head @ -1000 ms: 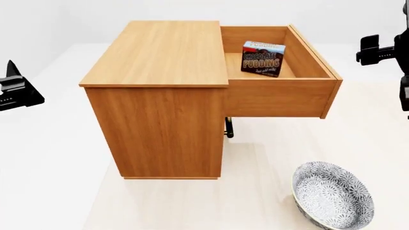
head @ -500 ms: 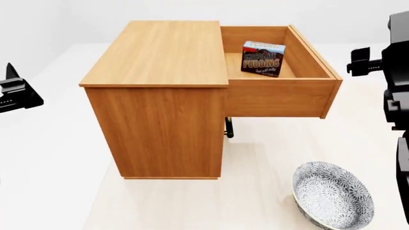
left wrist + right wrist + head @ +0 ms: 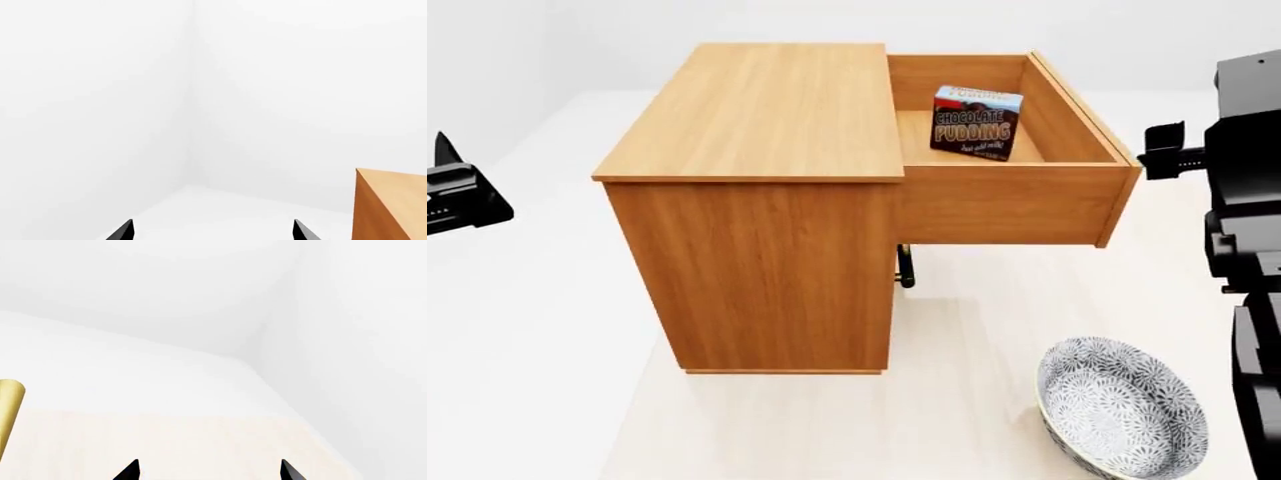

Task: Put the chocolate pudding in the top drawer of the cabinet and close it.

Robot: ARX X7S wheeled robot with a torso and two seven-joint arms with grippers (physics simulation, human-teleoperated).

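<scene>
well apart: chocolate pudding (image 3: 976, 122) in top drawer (image 3: 1014, 205), right end effector (image 3: 208, 471) released, empty.

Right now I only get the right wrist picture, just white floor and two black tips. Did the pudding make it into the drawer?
Observer: Yes, the chocolate pudding stands upright inside the top drawer, which is pulled out.
Operator: Is my hand anywhere near it?
Observer: The right hand hangs just off the drawer's front, not touching it.
Operator: And the other one?
Observer: The left hand is far off on the cabinet's other side, open and holding nothing.
</scene>
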